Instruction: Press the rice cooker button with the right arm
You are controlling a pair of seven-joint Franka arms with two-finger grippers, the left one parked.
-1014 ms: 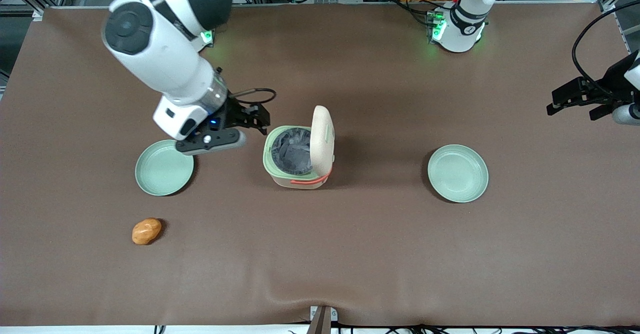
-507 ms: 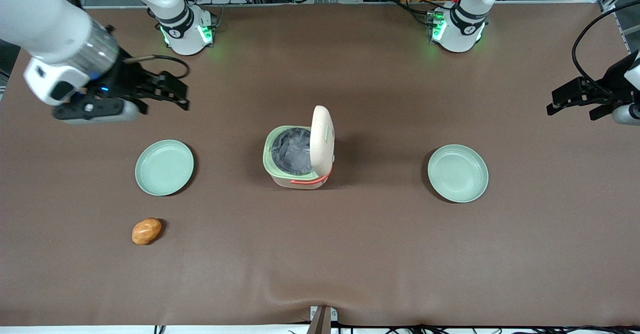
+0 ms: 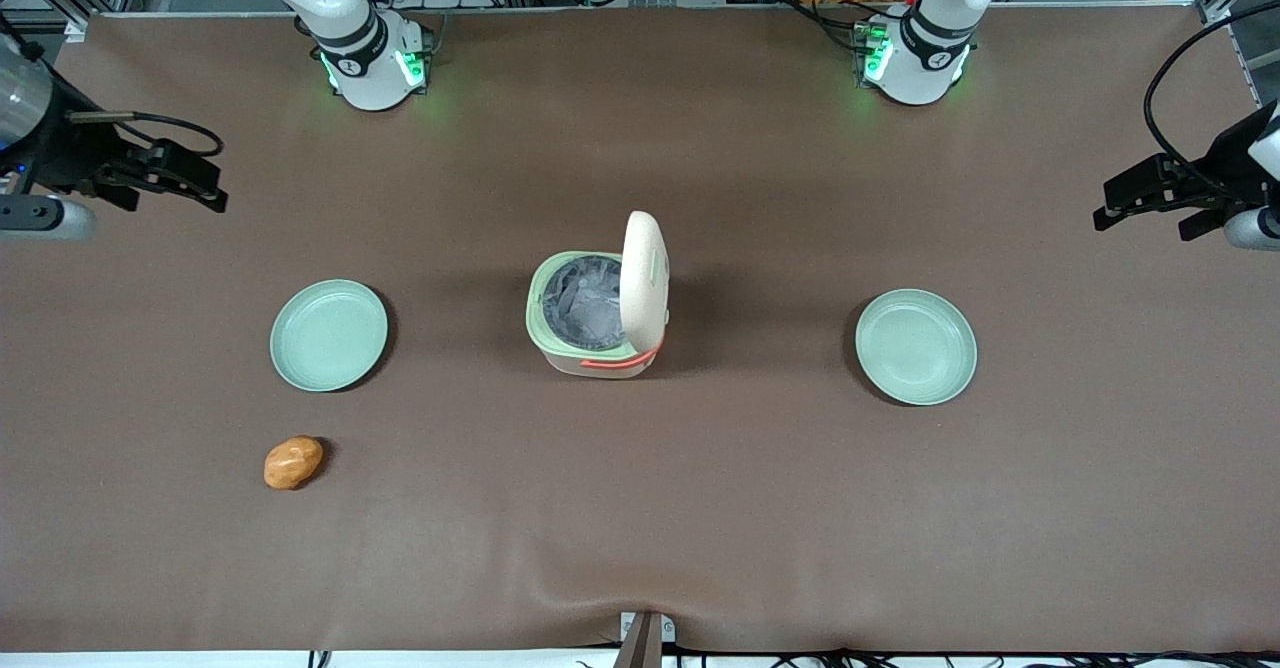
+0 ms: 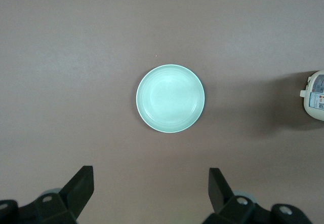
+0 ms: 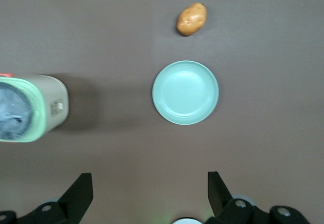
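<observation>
The rice cooker (image 3: 590, 333) stands in the middle of the table with its cream lid (image 3: 643, 283) swung up on edge and the grey inner pot (image 3: 585, 300) exposed. A small pale green button (image 3: 660, 268) shows on the lid's outer face. My right gripper (image 3: 208, 188) is open and empty, hanging over bare table far off toward the working arm's end, well apart from the cooker. In the right wrist view the cooker (image 5: 30, 107) shows with its pot open, and the gripper (image 5: 150, 178) has its fingers wide apart over bare table.
A pale green plate (image 3: 328, 335) (image 5: 185, 92) lies between the gripper and the cooker, with a potato (image 3: 293, 462) (image 5: 192, 19) nearer the front camera. A second plate (image 3: 915, 346) (image 4: 170, 99) lies toward the parked arm's end.
My right gripper has pulled away from beside the cooker's rim, sweeping over the plate out to the working arm's end of the table. The cooker's lid has stayed up.
</observation>
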